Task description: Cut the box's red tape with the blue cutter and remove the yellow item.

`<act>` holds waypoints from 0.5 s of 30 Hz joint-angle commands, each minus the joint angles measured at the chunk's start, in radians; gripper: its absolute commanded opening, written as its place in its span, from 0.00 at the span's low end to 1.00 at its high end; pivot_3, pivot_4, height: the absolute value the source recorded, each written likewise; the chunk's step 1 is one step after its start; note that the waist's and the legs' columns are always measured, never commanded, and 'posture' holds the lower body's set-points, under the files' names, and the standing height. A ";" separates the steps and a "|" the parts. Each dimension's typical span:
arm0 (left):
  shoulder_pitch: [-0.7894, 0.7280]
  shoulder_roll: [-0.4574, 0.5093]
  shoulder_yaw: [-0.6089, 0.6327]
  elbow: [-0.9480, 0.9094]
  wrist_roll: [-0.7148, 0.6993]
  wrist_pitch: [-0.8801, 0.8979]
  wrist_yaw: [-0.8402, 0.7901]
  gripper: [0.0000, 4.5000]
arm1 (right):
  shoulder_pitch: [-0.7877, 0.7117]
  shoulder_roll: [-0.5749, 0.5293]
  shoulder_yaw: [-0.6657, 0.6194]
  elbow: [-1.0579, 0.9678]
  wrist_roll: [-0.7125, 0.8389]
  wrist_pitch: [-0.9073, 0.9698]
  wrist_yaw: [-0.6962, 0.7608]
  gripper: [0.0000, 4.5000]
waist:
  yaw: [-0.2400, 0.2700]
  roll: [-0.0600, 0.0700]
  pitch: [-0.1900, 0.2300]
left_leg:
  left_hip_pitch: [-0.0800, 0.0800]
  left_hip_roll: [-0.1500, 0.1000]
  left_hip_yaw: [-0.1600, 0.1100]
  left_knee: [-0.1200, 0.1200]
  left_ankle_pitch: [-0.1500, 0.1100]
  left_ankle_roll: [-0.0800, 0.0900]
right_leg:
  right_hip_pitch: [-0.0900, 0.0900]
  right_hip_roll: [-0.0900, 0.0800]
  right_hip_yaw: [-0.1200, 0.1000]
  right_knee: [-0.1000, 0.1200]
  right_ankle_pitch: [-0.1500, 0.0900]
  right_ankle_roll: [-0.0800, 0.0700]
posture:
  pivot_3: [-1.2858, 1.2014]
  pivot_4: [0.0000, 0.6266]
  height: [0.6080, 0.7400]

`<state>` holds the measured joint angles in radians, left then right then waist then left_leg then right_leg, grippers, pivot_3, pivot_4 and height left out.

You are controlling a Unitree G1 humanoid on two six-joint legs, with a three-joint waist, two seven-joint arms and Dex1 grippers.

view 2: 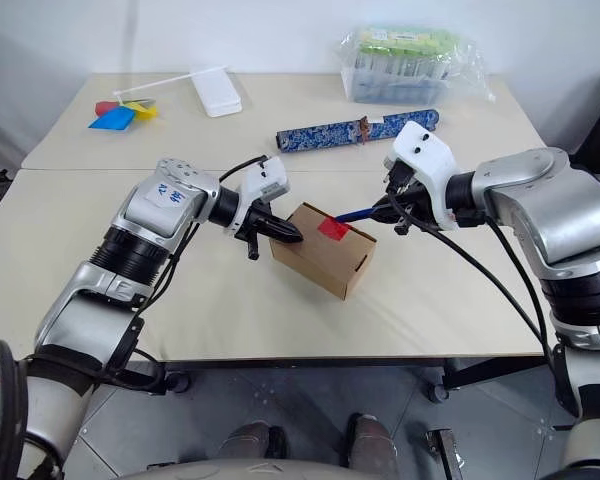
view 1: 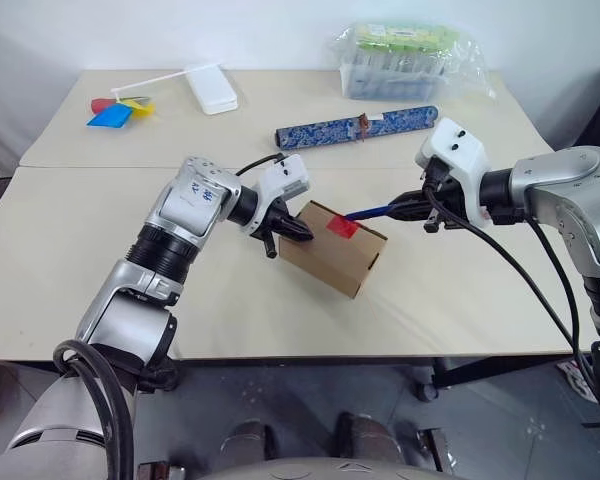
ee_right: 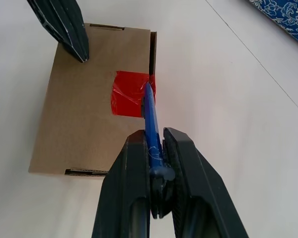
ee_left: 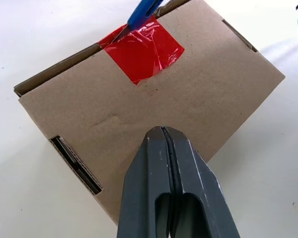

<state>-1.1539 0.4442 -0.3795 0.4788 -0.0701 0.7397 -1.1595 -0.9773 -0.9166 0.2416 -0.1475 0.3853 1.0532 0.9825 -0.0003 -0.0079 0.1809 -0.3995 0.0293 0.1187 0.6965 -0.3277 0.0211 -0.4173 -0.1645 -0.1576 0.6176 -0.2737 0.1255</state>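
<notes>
My work surface: pale beige table (view 1: pixel 100 290), seam running across it behind box (view 1: pixel 332 249). Box sits on table on near side of seam, roughly mid-table. Beyond box, past seam: long blue patterned roll (view 1: pixel 356 126) lying flat. Further behind box: clear plastic tub (view 1: pixel 400 62) with green contents, wrapped in clear bag. Far left of box, at back: white flat case (view 1: pixel 211 88), thin white stick, coloured paper scraps (view 1: pixel 119 109).
</notes>
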 commanded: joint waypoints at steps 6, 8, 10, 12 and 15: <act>0.021 -0.002 -0.057 0.034 0.062 0.034 0.041 0.00 | -0.052 -0.059 0.056 0.011 -0.055 -0.017 0.077 0.03 | 0.001 0.000 0.000 | 0.000 0.000 0.000 0.001 0.000 0.000 | 0.000 0.000 0.000 0.001 0.000 0.000 | 0.52 0.24 1.00; 0.021 -0.002 -0.058 0.035 0.061 0.034 0.042 0.00 | -0.056 -0.065 0.065 0.015 -0.066 -0.021 0.092 0.03 | 0.001 0.000 0.000 | 0.000 0.000 0.000 0.001 0.000 0.000 | 0.000 0.000 0.000 0.001 0.000 0.000 | 0.52 0.24 1.00; 0.023 -0.003 -0.058 0.033 0.060 0.038 0.044 0.00 | -0.058 -0.077 0.078 0.017 -0.080 -0.024 0.108 0.03 | 0.001 0.000 0.000 | 0.000 0.000 0.000 0.002 0.000 0.000 | 0.000 0.000 0.000 0.001 0.000 0.000 | 0.52 0.24 1.00; 0.024 -0.003 -0.057 0.034 0.060 0.042 0.047 0.00 | -0.060 -0.087 0.089 0.020 -0.088 -0.028 0.122 0.03 | 0.003 0.000 0.000 | 0.000 0.000 -0.001 0.002 0.000 0.000 | 0.001 0.000 0.000 0.001 0.000 0.000 | 0.52 0.24 1.00; 0.023 -0.005 -0.057 0.042 0.062 0.039 0.052 0.00 | -0.062 -0.100 0.097 0.026 -0.100 -0.040 0.147 0.03 | 0.003 0.000 0.000 | 0.000 0.000 -0.001 0.002 0.000 0.000 | 0.001 0.000 0.000 0.001 0.000 0.000 | 0.52 0.24 1.00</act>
<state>-1.1572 0.4378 -0.3918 0.4799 -0.0679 0.7535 -1.1365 -1.0321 -0.9794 0.3258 -0.1196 0.3075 1.0121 1.1013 0.0026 -0.0077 0.1808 -0.3991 0.0293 0.1179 0.6987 -0.3279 0.0214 -0.4162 -0.1649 -0.1573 0.6188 -0.2738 0.1254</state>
